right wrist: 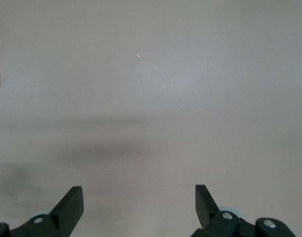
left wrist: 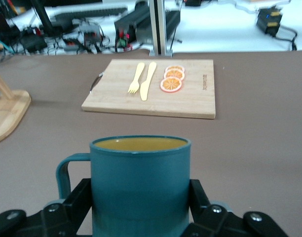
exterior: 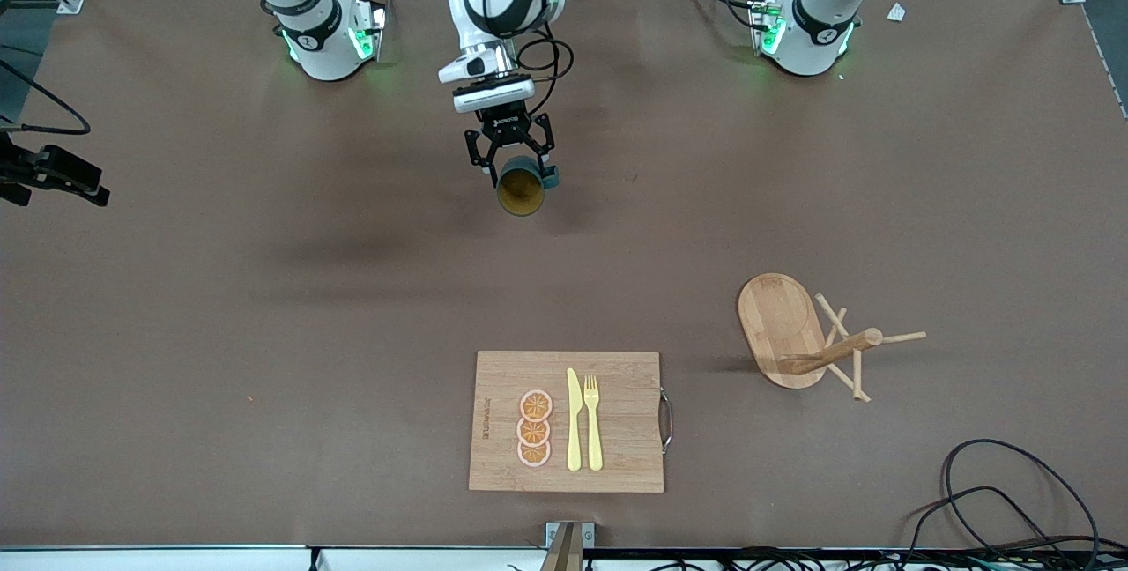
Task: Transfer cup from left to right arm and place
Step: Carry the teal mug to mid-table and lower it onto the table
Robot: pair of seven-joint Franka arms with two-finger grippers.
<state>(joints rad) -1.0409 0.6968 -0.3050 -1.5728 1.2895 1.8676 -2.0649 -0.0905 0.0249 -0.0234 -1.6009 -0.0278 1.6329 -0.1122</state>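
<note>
— Fingers first: what are they doing?

— The left gripper's (exterior: pixel 518 167) fingers (left wrist: pixel 77 200) are holding the small dark teal mug (exterior: pixel 520 188), one on each side of its lower body. The loop handle is sticking out just beside one finger. I'm seeing the mustard-yellow inside facing the front camera.

— Where is the mug sitting relative to the rectangular bamboo cutting board (exterior: pixel 617 412)?

— It isn't sitting. The left arm is holding it up over the bare brown table (exterior: pixel 264 289), well apart from the board. In the left wrist view the mouth is pointing toward the board.

— And the right gripper (right wrist: pixel 138 202)?

— I'm watching its black fingers (right wrist: pixel 72 202) standing wide apart, gripping nothing. That arm is waiting over bare table, well apart from the board, toward the right arm's end. Only a sliver of the board's edge is showing in the right wrist view.

— What is lying on the board?

— Three orange slices (exterior: pixel 535 428) are lying in a row, touching one another. Just beside them a pale yellow plastic knife (exterior: pixel 574 419) and a matching fork (exterior: pixel 592 421) are lying side by side.

— Anything else?

— A wooden peg rack on an oval base (exterior: pixel 780 324) is standing near the board, toward the left arm's end of the table.
</note>
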